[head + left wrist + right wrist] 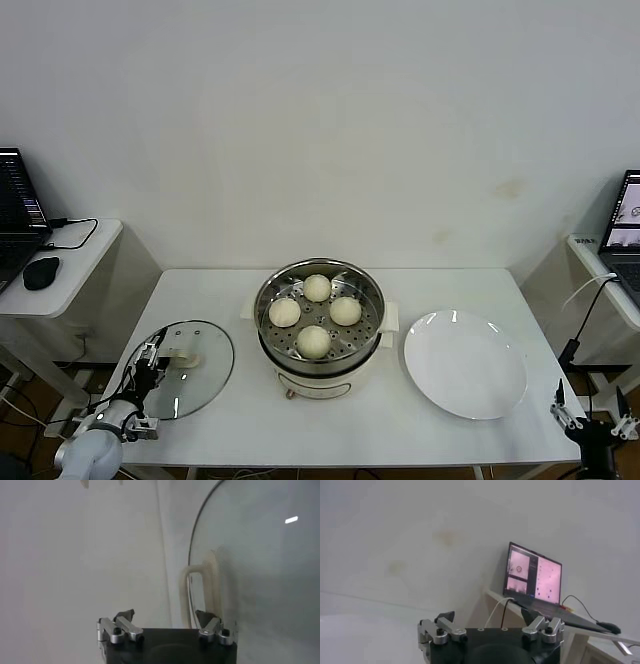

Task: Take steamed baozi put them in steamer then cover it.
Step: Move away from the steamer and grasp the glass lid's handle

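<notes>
Head view: four steamed baozi (315,314) sit inside the steamer (320,370) at mid-desk (350,430); steamer uncovered. Glass lid (200,375) lies flat on the desk to the steamer's left, white plate (465,365) to its right. Left gripper (147,368) hovers at the lid's cream handle (192,595), jaws apart, touching nothing. Right gripper (590,412) parked off the desk's right front corner, jaws apart.

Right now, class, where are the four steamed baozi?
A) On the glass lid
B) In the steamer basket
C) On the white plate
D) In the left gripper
B: all four steamed baozi sit on the perforated floor of the steamer, the white plate holds none, and the glass lid lies on the table beside the left gripper.
</notes>
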